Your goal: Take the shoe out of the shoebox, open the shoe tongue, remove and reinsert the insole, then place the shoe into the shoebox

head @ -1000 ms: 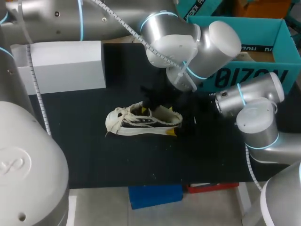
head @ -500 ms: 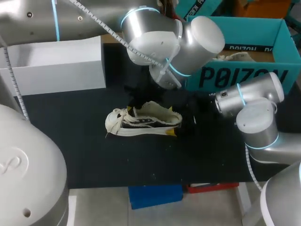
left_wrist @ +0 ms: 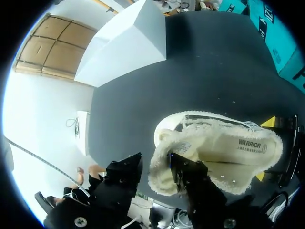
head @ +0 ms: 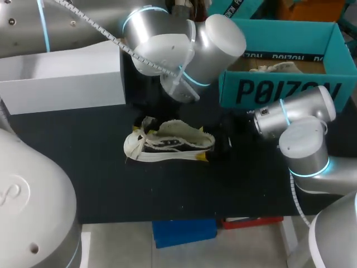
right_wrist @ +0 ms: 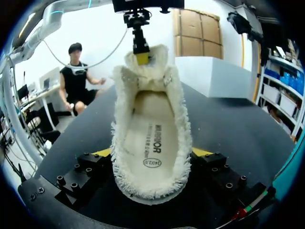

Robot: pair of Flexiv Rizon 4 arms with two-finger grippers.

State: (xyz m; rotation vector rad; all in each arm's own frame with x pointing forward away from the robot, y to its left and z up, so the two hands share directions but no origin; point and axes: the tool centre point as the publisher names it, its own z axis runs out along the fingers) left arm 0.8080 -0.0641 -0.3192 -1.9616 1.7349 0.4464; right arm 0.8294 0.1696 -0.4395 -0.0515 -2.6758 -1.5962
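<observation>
Cream fleece-lined shoe (head: 167, 145) upright on sole, outside teal shoebox (head: 279, 92), near its front wall, toe pointing away from shoebox. Tongue (right_wrist: 159, 62) lifted upright. Insole (right_wrist: 150, 138) flat inside.

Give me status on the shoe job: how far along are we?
Done: the shoe is out of the shoebox, lying on the table. In hand: the right gripper clamps the heel while the left gripper lets go of the pulled-up tongue. Left: the insole sits inside the shoe, so removing and reinserting it, then boxing the shoe, look not yet done.
</observation>
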